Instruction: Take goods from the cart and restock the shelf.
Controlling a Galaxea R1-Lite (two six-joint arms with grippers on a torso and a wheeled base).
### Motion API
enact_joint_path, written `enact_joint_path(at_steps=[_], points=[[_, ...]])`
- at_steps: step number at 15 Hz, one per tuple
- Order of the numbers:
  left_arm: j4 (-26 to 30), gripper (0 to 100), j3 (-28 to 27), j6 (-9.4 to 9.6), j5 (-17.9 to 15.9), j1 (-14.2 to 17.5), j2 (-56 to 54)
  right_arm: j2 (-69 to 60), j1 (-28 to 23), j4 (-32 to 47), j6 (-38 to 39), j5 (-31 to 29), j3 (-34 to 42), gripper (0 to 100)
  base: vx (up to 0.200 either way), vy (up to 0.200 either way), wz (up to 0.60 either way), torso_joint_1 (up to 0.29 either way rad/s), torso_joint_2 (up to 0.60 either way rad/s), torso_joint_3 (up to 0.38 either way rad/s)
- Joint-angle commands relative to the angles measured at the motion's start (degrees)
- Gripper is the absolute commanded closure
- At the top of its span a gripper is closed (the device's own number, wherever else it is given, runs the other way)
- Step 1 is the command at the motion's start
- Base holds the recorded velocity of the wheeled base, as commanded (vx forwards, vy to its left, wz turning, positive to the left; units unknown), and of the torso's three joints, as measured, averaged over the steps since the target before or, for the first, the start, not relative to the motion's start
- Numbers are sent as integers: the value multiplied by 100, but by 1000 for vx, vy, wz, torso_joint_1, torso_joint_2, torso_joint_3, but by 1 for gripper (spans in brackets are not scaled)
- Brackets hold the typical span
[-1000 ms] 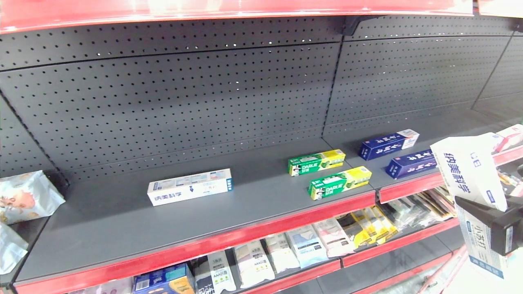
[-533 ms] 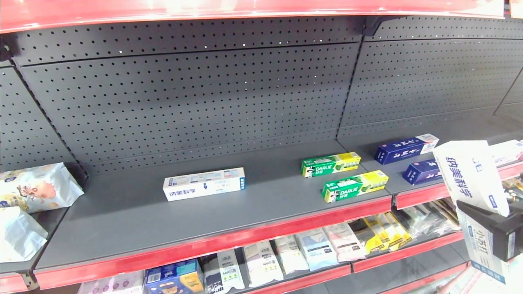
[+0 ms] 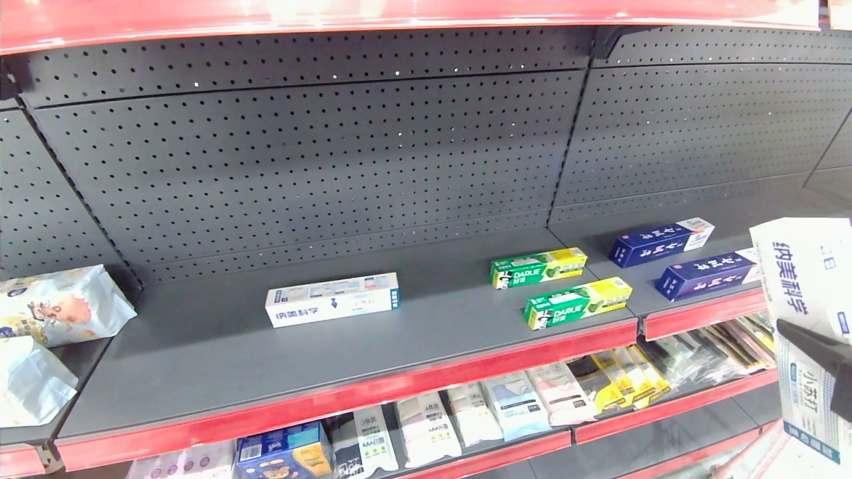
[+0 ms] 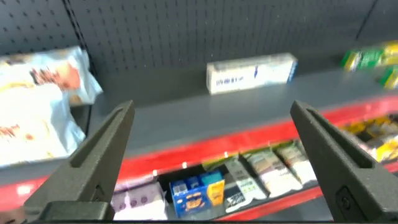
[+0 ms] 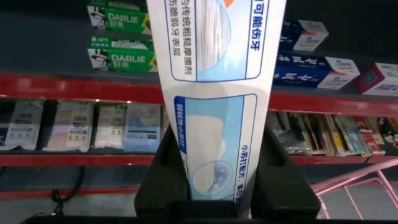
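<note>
Placing step, I judge: the right gripper [image 5: 219,149], at the far right, clamps a tall white-and-blue cardboard toothpaste box [image 3: 802,279], the left gripper [image 4: 211,112] gapes empty, and the next move is to lay the box on the grey metal shelf [image 3: 266,362] beside the matching white box [image 3: 331,300].

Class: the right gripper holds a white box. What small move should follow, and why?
Probably swing the right gripper, shut on the held box, leftward toward the similar white box lying on the shelf, where bare space lies beside it.
</note>
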Motion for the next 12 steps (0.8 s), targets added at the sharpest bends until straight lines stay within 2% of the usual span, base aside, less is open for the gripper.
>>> enact_joint_path(at_steps=[1,2,4,5,6,7,8,9,10,11,12], points=[[-110,0,-1649,-292,438,-27,3030,362,-125,-28,-13,-47,-405,100,0,0,0,0,0,0],[-233,0,-1605,-284,429,-35,3346,450,-125,-45,-4,-143,-493,100,0,0,0,0,0,0],[-462,0,-1605,24,288,-35,4296,643,-117,-54,-4,-152,-572,100,0,0,0,0,0,0],[-620,0,-1605,33,-204,-35,4717,704,-108,-54,-4,-135,-581,100,0,0,0,0,0,0],[-910,0,-1605,85,-898,44,5034,704,-108,-54,5,-135,-581,100,0,0,0,0,0,0],[-1033,0,-1605,138,-1171,96,5148,713,-117,-54,14,-135,-581,100,0,0,0,0,0,0],[-1332,0,-1613,516,-1830,360,5693,775,-152,-45,14,-99,-590,100,0,0,0,0,0,0],[-1358,0,-1613,578,-1909,422,5772,784,-161,-45,5,-82,-590,100,0,0,0,0,0,0],[-1569,0,-1613,1000,-2436,799,6317,792,-161,-10,-4,15,-590,100,0,0,0,0,0,0],[-1921,0,-1613,1281,-2814,1002,6818,854,-161,-1,-13,6,-555,100,0,0,0,0,0,0],[-2290,0,-1605,1413,-3008,1107,7222,915,-161,-1,-13,6,-528,100,0,0,0,0,0,0]])
